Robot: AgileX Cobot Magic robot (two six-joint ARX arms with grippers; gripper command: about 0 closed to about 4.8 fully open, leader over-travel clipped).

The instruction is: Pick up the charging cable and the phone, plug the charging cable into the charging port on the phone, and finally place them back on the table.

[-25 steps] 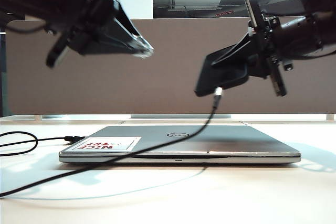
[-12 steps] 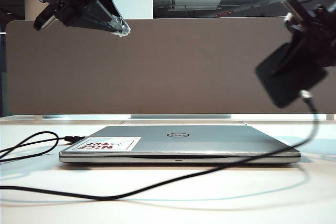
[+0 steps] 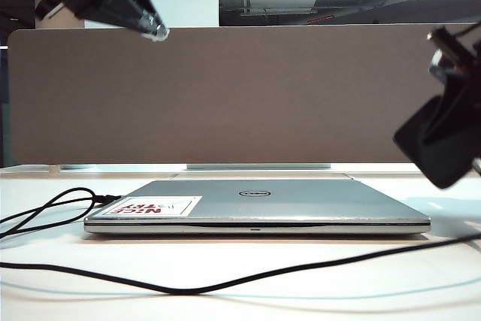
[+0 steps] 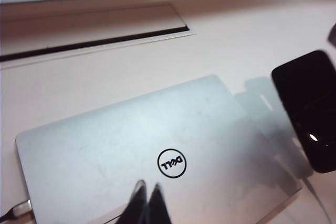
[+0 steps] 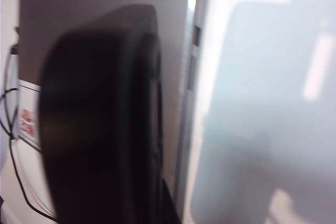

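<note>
The phone point(image 3: 443, 144) hangs at your frame's right edge — right gripper point(image 3: 455, 122) clamped on it; left gripper point(image 3: 150, 30), upper left, fingers together.

Office: desk divider point(image 3: 225, 95), laptop point(image 3: 255, 204)

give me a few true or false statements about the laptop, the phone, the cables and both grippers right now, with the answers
1. The silver Dell laptop lies closed on the wide white table. True.
2. The left gripper holds the charging cable. False: its jaws are shut on nothing, high at the exterior view's upper left.
3. The glossy black slab phone is held in the air by the right gripper, at that view's right edge. True.
4. The long thin black charging cable lies on top of the laptop lid. False: it runs across the table in front of the laptop.
5. A red and white sticker is on the laptop lid. True.
</note>
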